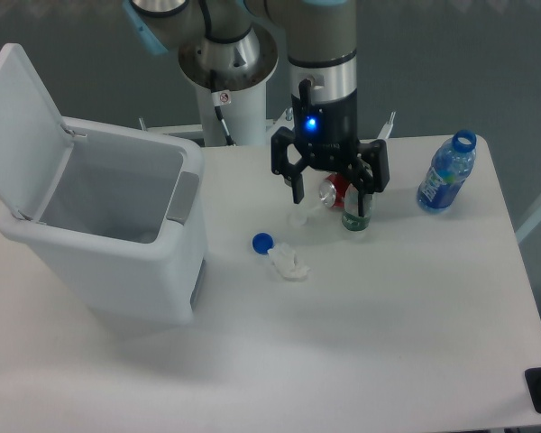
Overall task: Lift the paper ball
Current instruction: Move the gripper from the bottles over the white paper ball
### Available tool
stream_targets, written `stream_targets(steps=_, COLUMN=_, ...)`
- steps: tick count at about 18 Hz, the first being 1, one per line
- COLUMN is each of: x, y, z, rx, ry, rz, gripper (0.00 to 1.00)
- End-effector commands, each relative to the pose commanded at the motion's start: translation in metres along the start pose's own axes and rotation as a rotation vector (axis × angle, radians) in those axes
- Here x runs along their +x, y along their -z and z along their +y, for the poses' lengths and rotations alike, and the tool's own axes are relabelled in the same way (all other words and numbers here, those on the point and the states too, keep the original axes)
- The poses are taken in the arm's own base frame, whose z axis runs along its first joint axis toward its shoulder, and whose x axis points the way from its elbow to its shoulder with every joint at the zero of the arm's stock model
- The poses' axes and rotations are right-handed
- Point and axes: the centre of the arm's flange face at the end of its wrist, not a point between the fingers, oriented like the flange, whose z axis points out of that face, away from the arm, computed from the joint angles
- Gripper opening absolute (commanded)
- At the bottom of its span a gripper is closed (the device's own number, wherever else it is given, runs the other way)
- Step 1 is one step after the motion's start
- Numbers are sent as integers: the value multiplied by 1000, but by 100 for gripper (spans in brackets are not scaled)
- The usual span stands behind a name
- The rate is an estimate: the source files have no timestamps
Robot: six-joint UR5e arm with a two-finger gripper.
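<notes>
Table (388, 343): white top, seen from above at an angle; bears all items listed below.

Paper ball (288, 263): small white crumpled wad, lumpy in outline; lies on the table near its middle, just right of the bottle cap and nearly touching it; in front of and a little left of the gripper, apart from both fingers; nothing holds it.

Bottle cap (262, 242): round, blue; flat on the table between the bin and the paper ball.

Gripper (329, 206): black, two-fingered, on the arm's grey wrist with a blue light lit; points downward above the table behind the paper ball; jaws spread wide with nothing between them; the left-hand finger tip hangs over a small clear object too faint to identify, the right-hand finger stands in front of the can and the green item.

Can (332, 190): red and silver, lying on its side behind the gripper; partly hidden by the fingers.

Green item (355, 221): dark green, just beside the can; mostly covered by a finger, kind cannot be told.

Bottle (447, 173): clear plastic, blue label, blue cap on, upright near the table's far right edge; well apart from the gripper.

Bin (108, 234): white, lid swung up and open; stands at the table's left side.
</notes>
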Motion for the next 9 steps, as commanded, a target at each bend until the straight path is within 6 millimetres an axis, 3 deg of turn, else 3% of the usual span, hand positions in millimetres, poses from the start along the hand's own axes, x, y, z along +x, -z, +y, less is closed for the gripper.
stream_targets(steps=5, x=13, y=-14, z=-7, rx=-5, ry=-21, rz=28, gripper=100)
stream_targets(steps=9, x=23, y=-38, z=0, rx=-33, ry=-17, rz=72, gripper=100)
